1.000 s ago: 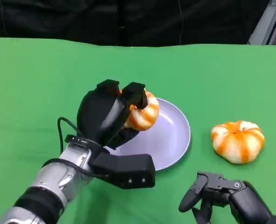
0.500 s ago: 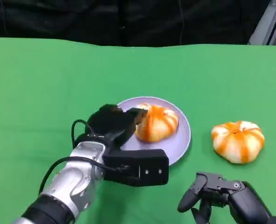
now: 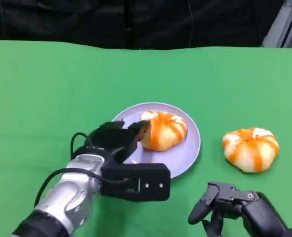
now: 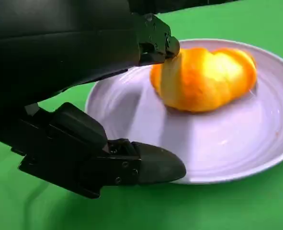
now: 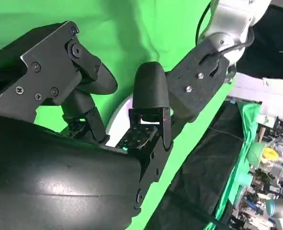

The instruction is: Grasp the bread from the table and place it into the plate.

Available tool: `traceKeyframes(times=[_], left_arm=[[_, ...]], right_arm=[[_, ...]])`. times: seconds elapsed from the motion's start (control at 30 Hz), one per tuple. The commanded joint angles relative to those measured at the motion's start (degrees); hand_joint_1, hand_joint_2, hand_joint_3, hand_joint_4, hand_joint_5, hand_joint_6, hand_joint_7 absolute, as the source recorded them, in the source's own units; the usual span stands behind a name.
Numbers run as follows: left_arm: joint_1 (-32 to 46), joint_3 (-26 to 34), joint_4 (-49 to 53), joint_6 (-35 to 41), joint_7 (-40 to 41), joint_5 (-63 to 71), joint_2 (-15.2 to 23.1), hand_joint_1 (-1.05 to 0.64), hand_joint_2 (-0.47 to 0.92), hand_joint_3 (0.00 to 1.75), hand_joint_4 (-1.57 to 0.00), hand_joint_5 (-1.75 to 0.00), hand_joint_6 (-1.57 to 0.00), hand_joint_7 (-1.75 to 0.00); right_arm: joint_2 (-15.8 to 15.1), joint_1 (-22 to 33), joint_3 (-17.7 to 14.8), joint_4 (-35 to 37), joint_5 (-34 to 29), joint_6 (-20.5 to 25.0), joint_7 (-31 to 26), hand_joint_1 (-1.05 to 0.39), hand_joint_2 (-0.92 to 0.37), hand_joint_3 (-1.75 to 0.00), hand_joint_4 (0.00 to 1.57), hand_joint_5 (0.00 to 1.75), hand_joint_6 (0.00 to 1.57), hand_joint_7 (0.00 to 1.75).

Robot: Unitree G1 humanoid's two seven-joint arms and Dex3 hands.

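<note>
The bread (image 3: 161, 130) is already sat in the plate (image 3: 185, 153), just ahead of the left hand (image 3: 117, 140); fingers are spread, one fingertip (image 4: 166, 44) touching it; the right hand (image 3: 234, 207) is kept well off, nothing held.

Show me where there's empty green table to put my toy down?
Bare cloth runs along the table behind the plate, and fills the far left. A narrower patch lies between the plate and the second bread. It is crowded at the plate, with bread and the left robot hand, and near the right robot hand.

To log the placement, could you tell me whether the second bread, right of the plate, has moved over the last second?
No. The second bread lies right of the plate, as before.
</note>
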Motion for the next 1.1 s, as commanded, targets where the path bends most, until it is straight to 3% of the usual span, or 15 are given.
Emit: traceKeyframes(times=[0.03, 0.53, 0.73, 0.87, 1.0, 1.1], left_arm=[[3.84, 3.60, -10.11, 0.12, -1.26, -1.29, 4.28, -0.86, 0.92, 0.59, 0.00, -0.01, -0.05, -0.01], [21.12, 13.80, -31.06, -5.75, -0.05, -5.11, 12.83, -0.82, 0.92, 0.57, 0.00, 0.00, -0.02, 0.00], [29.34, 21.29, -35.31, -13.98, 1.66, -15.85, 12.62, -0.79, 0.92, 0.50, -0.12, -0.07, -0.12, -0.05], [35.64, 25.51, -40.03, -14.56, -1.20, -24.05, 11.97, -0.77, 0.92, 0.48, -0.21, -0.13, -0.19, -0.08], [43.48, 28.29, -43.17, -18.21, 0.25, -31.55, 8.46, -0.65, 0.92, 0.37, -0.39, -0.29, -0.40, -0.14], [47.84, 29.34, -44.46, -19.78, -0.50, -36.24, 6.35, -0.47, 0.92, 0.29, -0.35, -0.66, -0.52, -0.11]], right_arm=[[-0.08, -0.14, -0.26, -0.11, 0.29, -0.48, -0.42, 0.08, -0.40, -1.26, 0.78, 1.70, 0.76, 1.28], [-0.38, 0.39, -0.28, -1.13, 0.78, 0.25, -0.07, 0.08, -0.39, -1.29, 0.78, 1.63, 0.76, 1.28], [-0.57, 0.52, -0.79, -1.94, 0.80, 1.14, 0.04, 0.07, -0.38, -1.28, 0.79, 1.63, 0.76, 1.28], [-0.89, 0.43, -1.38, -2.16, 1.33, 1.11, 0.43, 0.07, -0.38, -1.28, 0.80, 1.63, 0.77, 1.27], [-1.50, 0.78, -2.43, -2.72, 2.39, 1.49, 1.24, 0.07, -0.38, -1.29, 0.80, 1.63, 0.76, 1.28], [-2.03, 0.81, -3.41, -2.82, 2.61, 1.28, 1.83, 0.08, -0.39, -1.28, 0.79, 1.60, 0.76, 1.27]])
